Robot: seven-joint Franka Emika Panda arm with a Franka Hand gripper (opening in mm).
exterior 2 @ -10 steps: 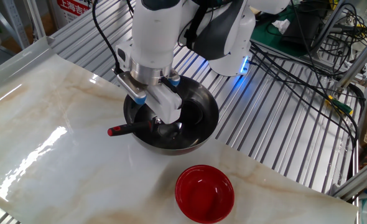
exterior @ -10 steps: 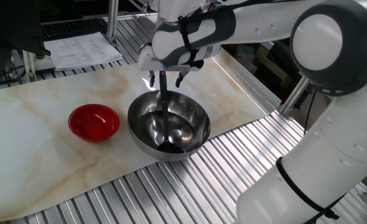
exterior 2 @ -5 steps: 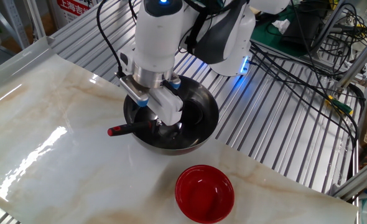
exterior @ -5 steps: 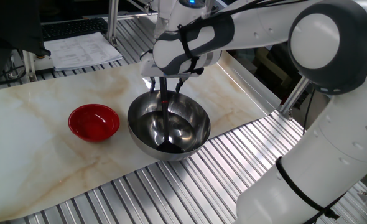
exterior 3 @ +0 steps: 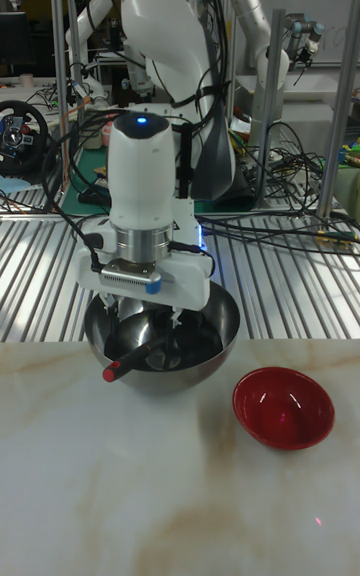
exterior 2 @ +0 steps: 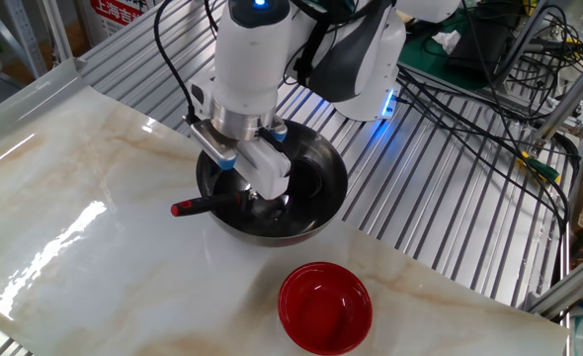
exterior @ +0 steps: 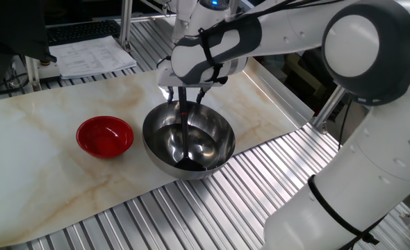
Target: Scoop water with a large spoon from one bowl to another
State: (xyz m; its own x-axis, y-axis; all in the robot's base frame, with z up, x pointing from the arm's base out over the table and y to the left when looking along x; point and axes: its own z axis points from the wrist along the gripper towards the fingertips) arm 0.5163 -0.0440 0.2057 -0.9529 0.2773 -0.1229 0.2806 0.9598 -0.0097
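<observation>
Near the table's far edge sits the steel bowl (exterior: 188,144), holding the black spoon (exterior 2: 217,202). Its cup lies on the bowl's bottom, and its handle leans out over the rim. Right above the handle, the gripper (exterior: 190,97) hangs with fingers spread wide, one each side. Just beside it sits the red bowl (exterior: 105,136).

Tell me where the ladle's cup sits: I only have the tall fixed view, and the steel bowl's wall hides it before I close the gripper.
Observer: In one fixed view, the ladle's cup rests on the bottom of the steel bowl, on the side toward the arm's base.
Operator: And the handle, is it straddled?
Observer: Yes. The gripper is open, with one finger on each side of the handle and a gap showing on both sides.
</observation>
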